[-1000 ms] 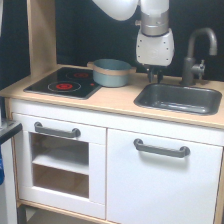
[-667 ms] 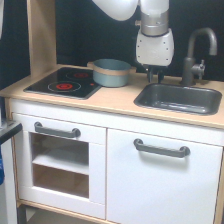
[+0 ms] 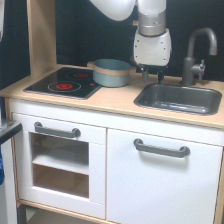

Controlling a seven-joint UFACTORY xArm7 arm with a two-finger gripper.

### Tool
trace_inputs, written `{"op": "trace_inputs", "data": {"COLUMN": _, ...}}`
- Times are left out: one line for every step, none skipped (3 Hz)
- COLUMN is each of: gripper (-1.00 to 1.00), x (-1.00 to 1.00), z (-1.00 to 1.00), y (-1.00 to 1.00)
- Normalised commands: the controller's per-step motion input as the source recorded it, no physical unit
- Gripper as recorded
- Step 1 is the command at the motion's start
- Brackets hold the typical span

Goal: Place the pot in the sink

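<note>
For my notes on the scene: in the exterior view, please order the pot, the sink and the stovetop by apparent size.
1. The sink, though the stovetop looks nearly as wide, so this order is unsure.
2. The stovetop.
3. The pot, clearly smallest.

Sink [image 3: 179, 98] lies open (faucet [image 3: 198, 52] guards its back).

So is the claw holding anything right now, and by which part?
Nothing is held. The claw hangs empty beside the pot, behind the sink.

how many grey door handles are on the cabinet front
2: one handle on the windowed door under the stovetop, the other handle on the plain door under the sink.
</note>
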Motion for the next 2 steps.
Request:
{"op": "trace_inputs", "data": {"gripper": 1.00, "x": -0.27, "z": 0.53, "y": -0.09}}
{"op": "trace_inputs", "data": {"gripper": 1.00, "x": -0.27, "z": 0.54, "y": -0.09}}
